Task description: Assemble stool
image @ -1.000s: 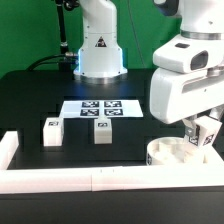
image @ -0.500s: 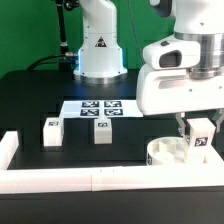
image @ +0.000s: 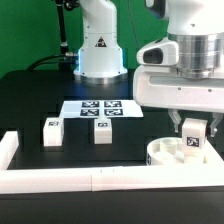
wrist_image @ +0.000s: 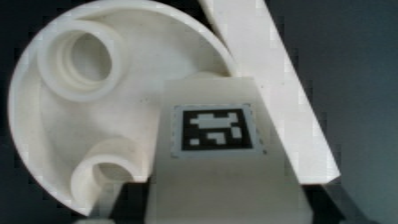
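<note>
The round white seat disc (image: 172, 155) lies at the exterior view's right, against the front border rail. My gripper (image: 193, 133) is shut on a chunky white leg (image: 193, 141) with a black-and-white tag and holds it upright over the seat disc. In the wrist view the tagged leg (wrist_image: 217, 140) fills the middle between the dark fingers (wrist_image: 121, 195), with the seat disc (wrist_image: 89, 90) and one of its round sockets beyond it. Two other tagged legs stand on the table, one (image: 52, 131) at the exterior view's left and one (image: 101, 131) in the middle.
The marker board (image: 100, 108) lies flat behind the two loose legs. A long white border rail (image: 90, 180) runs along the front, with a short arm (image: 8, 150) at the exterior view's left. The robot base (image: 100, 45) stands at the back.
My gripper with the leg has moved toward the exterior view's left over the seat disc. The two loose legs have not moved.
</note>
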Motion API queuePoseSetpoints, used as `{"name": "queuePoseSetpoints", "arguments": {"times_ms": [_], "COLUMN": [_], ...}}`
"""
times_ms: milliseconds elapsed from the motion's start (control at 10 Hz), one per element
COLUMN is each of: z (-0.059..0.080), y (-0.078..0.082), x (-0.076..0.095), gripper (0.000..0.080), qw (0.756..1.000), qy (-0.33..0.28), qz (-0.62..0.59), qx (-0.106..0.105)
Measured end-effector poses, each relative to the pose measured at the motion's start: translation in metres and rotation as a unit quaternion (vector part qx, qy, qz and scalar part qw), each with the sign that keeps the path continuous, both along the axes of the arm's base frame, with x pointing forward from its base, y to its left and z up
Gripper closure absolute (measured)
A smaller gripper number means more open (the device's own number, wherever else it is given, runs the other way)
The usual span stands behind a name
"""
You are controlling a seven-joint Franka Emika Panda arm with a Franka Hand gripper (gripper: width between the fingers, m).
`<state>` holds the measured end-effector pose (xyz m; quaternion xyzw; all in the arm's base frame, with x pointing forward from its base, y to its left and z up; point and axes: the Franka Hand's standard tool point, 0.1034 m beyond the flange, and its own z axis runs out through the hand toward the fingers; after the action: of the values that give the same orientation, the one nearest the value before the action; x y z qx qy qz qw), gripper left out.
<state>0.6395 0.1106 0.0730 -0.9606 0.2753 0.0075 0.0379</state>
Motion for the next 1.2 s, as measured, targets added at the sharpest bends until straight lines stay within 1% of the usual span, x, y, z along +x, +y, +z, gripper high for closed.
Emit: {"name": "queuePoseSetpoints", "arguments": {"times_ms": [200,300,400,500,700,800,900,1100,1200], "z": [-0.0001,-0.0003,-0.0006,-0.0009,0.0001,0.0004,-0.0008,-0.0007,-0.0009], "y": [-0.0018,-0.0025,-0.0027,-0.0011,0.0008,0.0016,0.0003,0.0015,0.0014], "x": [0.0001,-0.0007,-0.003,-0.006,-0.0073,-0.0042,-0.0073,-0.0076,-0.0076], "gripper": [0.0462,0.0462,0.0462,0.0462,0.0462,0.0462,0.0462,0.0462,0.0462], "qw": [0.997,0.992,0.979,0.957,0.887,0.843,0.813,0.799,0.775], "qy": [0.006,0.008,0.006,0.004,0.017,0.014,0.01,0.014,0.02], "qz": [-0.071,-0.123,-0.203,-0.29,-0.461,-0.535,-0.579,-0.597,-0.627], "qx": [0.001,0.002,0.001,0.003,0.026,0.053,0.07,0.071,0.075]}}
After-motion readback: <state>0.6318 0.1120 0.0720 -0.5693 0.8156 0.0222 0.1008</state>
